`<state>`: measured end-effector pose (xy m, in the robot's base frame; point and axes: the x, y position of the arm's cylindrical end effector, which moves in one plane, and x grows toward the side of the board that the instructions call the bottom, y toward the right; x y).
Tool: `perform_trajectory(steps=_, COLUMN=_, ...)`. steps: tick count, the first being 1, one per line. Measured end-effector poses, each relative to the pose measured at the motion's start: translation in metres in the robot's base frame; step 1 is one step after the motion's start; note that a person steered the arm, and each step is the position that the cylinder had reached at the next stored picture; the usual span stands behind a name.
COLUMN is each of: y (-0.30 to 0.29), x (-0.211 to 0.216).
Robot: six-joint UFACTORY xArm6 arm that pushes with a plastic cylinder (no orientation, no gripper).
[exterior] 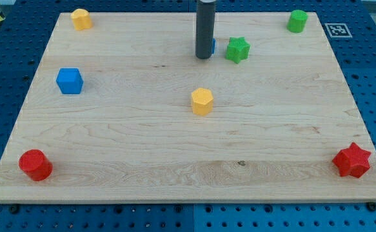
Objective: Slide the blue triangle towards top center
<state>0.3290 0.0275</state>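
The blue triangle (213, 46) is almost wholly hidden behind my dark rod near the view's top centre; only a thin blue sliver shows at the rod's right side. My tip (203, 57) rests on the board just in front of and left of that sliver, touching or very near it. A green star (237, 49) lies just to the right of the blue triangle.
A yellow hexagon block (202, 101) sits mid-board. A blue cube (69, 80) is at the left. A yellow block (81, 19) is top left, a green cylinder (297, 20) top right, a red cylinder (35, 165) bottom left, a red star (352, 160) bottom right.
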Motion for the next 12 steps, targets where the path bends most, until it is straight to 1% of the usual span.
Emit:
perform_trajectory(steps=3, y=0.001, x=-0.014)
perform_trajectory(steps=5, y=0.029, x=-0.015)
perform_trajectory(steps=7, y=0.029, x=-0.047)
perform_trajectory(steps=9, y=0.018, x=-0.031)
perform_trajectory(steps=12, y=0.014, x=-0.067)
